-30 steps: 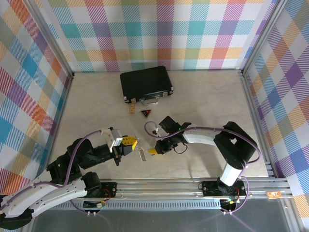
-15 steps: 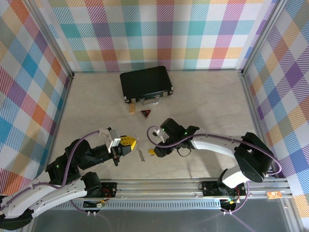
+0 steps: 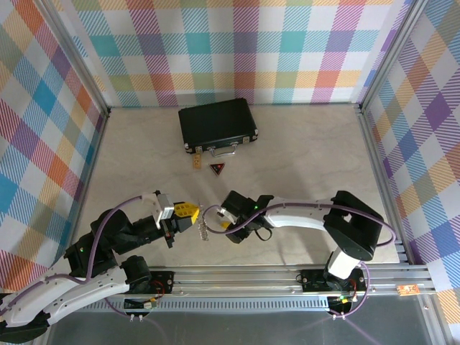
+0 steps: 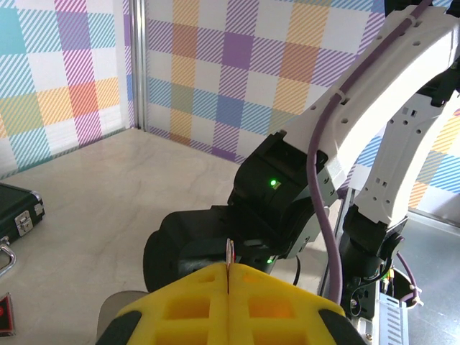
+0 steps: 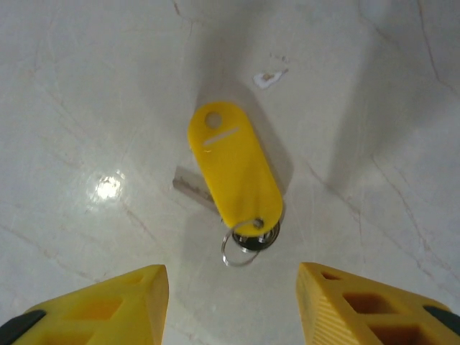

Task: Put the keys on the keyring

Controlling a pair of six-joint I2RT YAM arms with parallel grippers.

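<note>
Right gripper (image 5: 231, 291) newly spread above the key (image 5: 233, 176); left gripper (image 4: 228, 277) tight on keyring (image 3: 205, 230)

Yellow plastic tag of the small key (image 5: 234, 175) is hiding part of its silver blade; picture edge is cropping the right end effector (image 5: 228, 287).

Plaid walls (image 3: 237, 50) enclose a pale, seemingly marbled tabletop (image 3: 309, 151).

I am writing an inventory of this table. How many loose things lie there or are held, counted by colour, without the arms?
Black or dark: 2 (case, triangular tag)
Yellow: 1 (key with tag)
Silver: 1 (keyring)
Tan: 1 (small piece)
Total: 5
</note>
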